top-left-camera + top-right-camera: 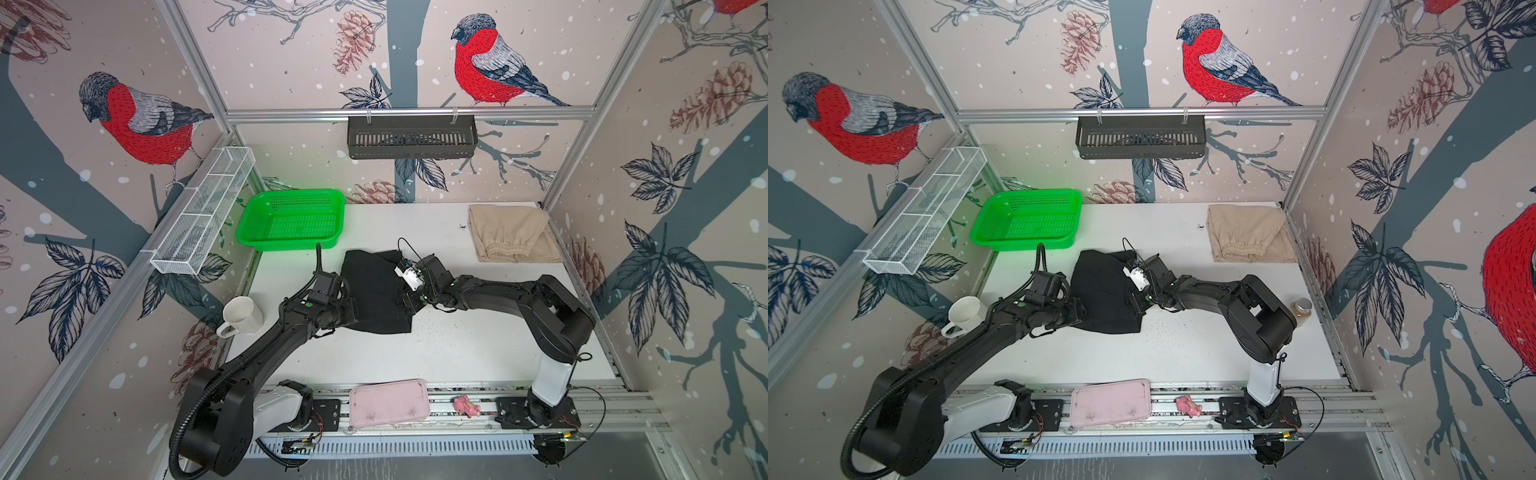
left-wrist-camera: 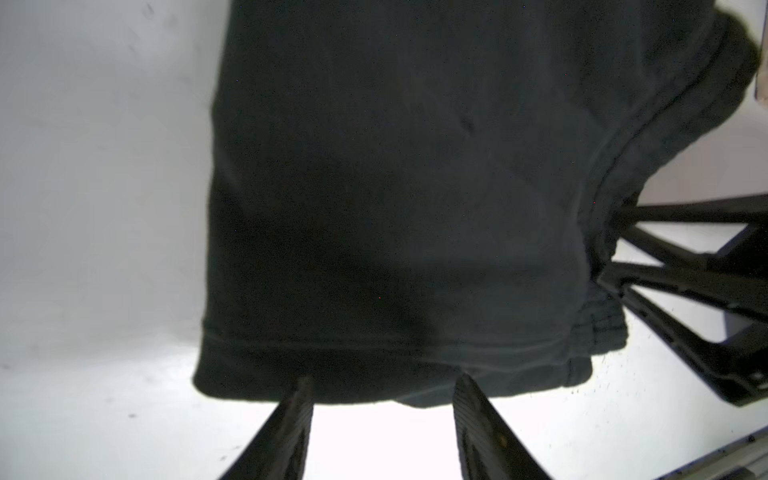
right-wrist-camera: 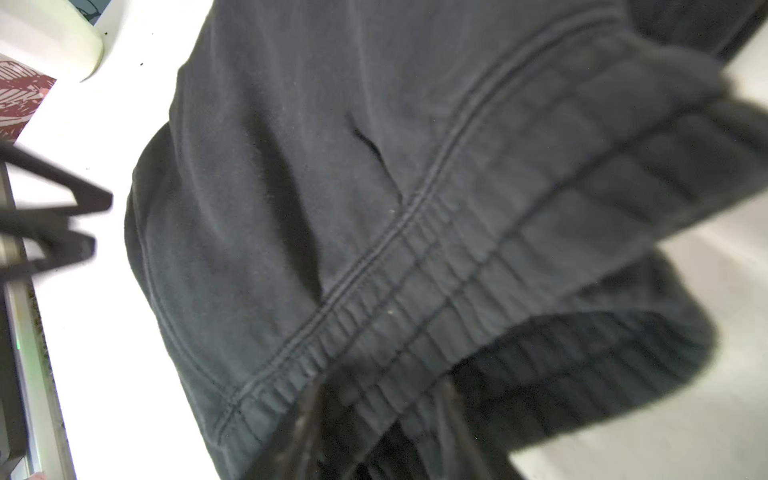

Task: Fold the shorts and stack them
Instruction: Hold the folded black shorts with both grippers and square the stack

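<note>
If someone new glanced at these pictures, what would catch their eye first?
Probably the black shorts mid-table, with both arms meeting over them, the left hand open at their hem. Then the bright green basket at the back left, and the folded beige shorts at the back right.

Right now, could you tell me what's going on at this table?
Both arms are working on the black shorts mid-table. The left gripper sits open at the hem edge, its fingers apart with bare table between them. The right gripper is at the elastic waistband; its grip is unclear. The beige shorts lie folded in the far right corner, nothing stacked yet.
</note>
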Controlling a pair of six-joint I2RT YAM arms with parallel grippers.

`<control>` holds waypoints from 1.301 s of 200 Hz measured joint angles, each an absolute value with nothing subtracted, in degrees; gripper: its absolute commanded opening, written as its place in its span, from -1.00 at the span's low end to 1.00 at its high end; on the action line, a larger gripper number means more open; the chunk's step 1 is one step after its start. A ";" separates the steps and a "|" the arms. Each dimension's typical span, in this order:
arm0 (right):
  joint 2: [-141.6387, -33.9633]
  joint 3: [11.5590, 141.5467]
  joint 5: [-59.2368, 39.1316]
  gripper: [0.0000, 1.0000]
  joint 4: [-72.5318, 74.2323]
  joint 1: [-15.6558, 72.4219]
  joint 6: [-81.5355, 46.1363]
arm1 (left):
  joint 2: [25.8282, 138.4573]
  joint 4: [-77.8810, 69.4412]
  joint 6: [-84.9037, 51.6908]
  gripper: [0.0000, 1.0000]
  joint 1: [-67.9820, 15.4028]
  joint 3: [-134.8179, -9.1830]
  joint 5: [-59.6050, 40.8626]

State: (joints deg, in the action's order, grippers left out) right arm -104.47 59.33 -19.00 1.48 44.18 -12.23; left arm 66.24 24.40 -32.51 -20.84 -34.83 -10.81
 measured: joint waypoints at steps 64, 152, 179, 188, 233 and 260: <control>-95.00 52.88 -19.53 0.51 1.65 45.28 -13.26 | 66.65 20.29 -35.77 0.24 -21.45 -29.65 -8.93; -100.03 54.65 -18.98 -0.16 -0.03 49.04 -10.44 | 66.52 18.61 -35.99 -0.22 -21.50 -28.64 -7.25; -99.98 54.78 -18.98 -0.67 0.08 49.06 -10.35 | 67.81 18.02 -35.99 -0.97 -21.50 -28.12 -7.14; -99.63 54.78 -19.03 -0.71 -0.03 49.04 -10.35 | 68.25 17.91 -35.77 -1.00 -21.50 -28.12 -6.70; -95.61 54.30 -21.74 -0.79 0.14 47.90 -10.85 | 69.63 19.66 -38.15 -1.00 -21.15 -28.75 -2.87; -94.89 53.12 -24.97 -0.62 0.10 46.98 -12.29 | 69.95 19.99 -39.44 -1.00 -20.71 -28.73 -2.79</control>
State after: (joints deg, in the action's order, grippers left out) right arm -94.89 53.12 -24.97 0.10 46.98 -12.29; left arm 69.95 19.99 -39.44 -20.71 -28.73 -2.79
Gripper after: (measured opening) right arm 0.137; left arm 0.047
